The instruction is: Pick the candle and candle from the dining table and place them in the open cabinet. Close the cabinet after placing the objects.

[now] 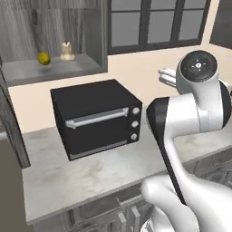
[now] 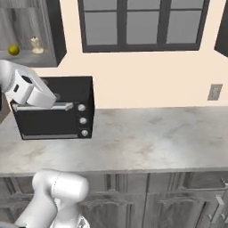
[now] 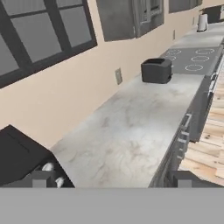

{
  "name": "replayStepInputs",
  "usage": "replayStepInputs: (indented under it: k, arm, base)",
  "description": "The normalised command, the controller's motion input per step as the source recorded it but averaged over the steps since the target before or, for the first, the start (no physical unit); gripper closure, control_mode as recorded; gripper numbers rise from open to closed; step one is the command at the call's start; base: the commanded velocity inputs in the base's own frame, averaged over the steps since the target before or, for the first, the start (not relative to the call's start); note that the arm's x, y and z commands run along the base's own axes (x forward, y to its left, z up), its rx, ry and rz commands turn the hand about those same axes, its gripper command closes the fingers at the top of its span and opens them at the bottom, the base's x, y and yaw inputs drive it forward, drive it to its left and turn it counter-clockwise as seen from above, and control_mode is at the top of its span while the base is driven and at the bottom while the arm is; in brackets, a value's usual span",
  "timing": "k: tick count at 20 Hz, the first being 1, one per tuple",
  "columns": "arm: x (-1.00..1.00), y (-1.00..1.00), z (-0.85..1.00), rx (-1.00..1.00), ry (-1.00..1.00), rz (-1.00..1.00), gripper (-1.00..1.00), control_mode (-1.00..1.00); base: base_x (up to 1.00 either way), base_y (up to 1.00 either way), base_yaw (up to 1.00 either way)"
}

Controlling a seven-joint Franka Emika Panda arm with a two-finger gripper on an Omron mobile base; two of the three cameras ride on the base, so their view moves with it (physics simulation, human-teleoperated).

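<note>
Two candles are seen on the open cabinet (image 1: 54, 68) shelf, upper left; a black oven (image 1: 97, 118) stands below. Gripper (image 3: 111, 181) fingers are spread wide, nothing held.

There was one squat candle (image 1: 67, 51), one round yellow candle (image 1: 43, 58), one black toaster oven (image 1: 97, 118), and one toaster (image 3: 156, 70).

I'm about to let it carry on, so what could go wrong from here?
One candle already stands in the open cabinet beside a round yellow one; a bump could knock either off the shelf. The black oven sits directly below, so a low arm swing may strike it. The cabinet door could also be forgotten open.
</note>
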Motion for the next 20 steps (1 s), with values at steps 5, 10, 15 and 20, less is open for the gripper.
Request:
replayStepInputs:
  k: [5,10,15,20]
  arm:
    - [0.0,0.0,0.0,0.0,0.0,0.0,-1.0,1.0]
    - [0.0,0.0,0.0,0.0,0.0,0.0,-1.0,1.0]
    - [0.0,0.0,0.0,0.0,0.0,0.0,-1.0,1.0]
    - [0.0,0.0,0.0,0.0,0.0,0.0,-1.0,1.0]
  base:
    - [0.06,-0.36,-0.69]
    - [0.19,-0.7,-0.64]
    - [0.23,-0.91,-0.58]
    - [0.11,-1.0,-0.42]
